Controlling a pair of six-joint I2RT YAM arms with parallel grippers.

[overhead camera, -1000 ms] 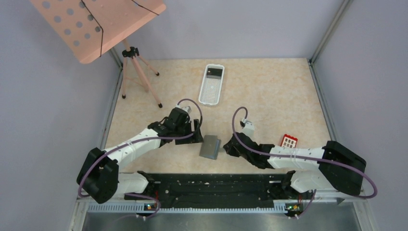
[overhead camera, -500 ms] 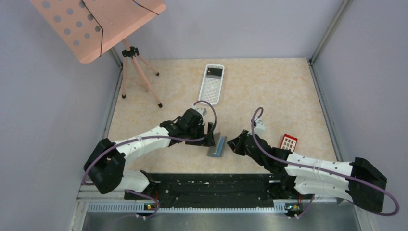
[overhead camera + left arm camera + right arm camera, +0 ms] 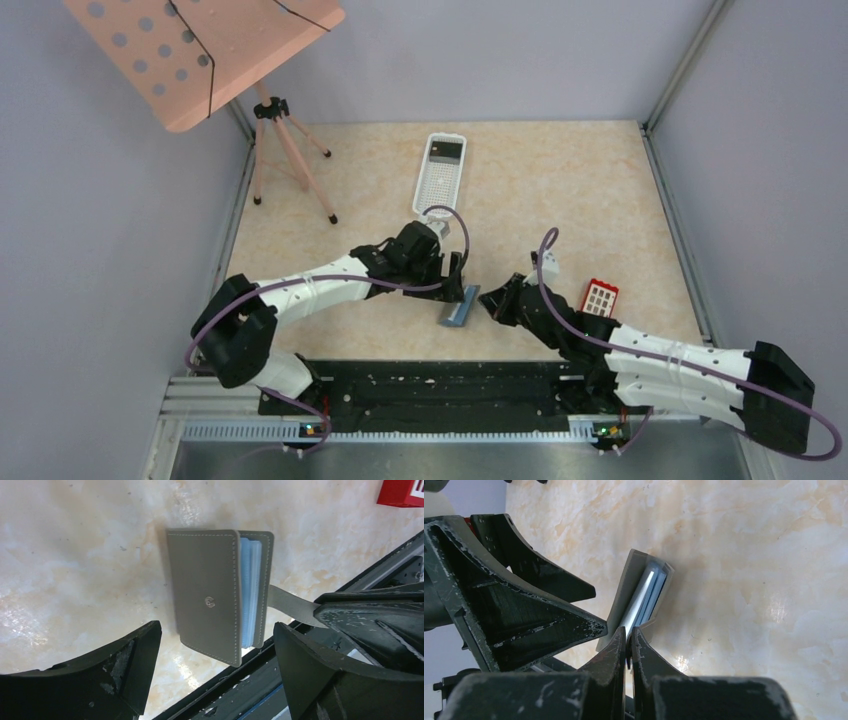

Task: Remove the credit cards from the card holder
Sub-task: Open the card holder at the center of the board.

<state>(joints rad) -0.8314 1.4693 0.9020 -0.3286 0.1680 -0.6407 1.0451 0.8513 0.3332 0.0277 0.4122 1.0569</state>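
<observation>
The grey card holder (image 3: pixel 459 307) stands tilted on its edge near the table's front, partly open, with pale bluish cards (image 3: pixel 248 591) showing inside it. In the left wrist view the holder (image 3: pixel 207 600) lies between my left gripper's open jaws (image 3: pixel 220 672), which do not touch it. My left gripper (image 3: pixel 457 281) is just left of it from above. My right gripper (image 3: pixel 496 301) is shut on the holder's grey strap (image 3: pixel 290 604), seen pinched at the fingertips (image 3: pixel 629 639) below the holder (image 3: pixel 626 592). A red card with white squares (image 3: pixel 601 296) lies on the table to the right.
A white perforated basket (image 3: pixel 441 176) with a dark item in it lies at the back centre. A pink perforated stand on a tripod (image 3: pixel 287 150) is at the back left. A black rail (image 3: pixel 440 385) runs along the front edge, close in front of the holder.
Both grippers and the holder have moved right. The holder has gone from lying flat to tilted up on its edge and partly open, with the right gripper pulling its strap.
</observation>
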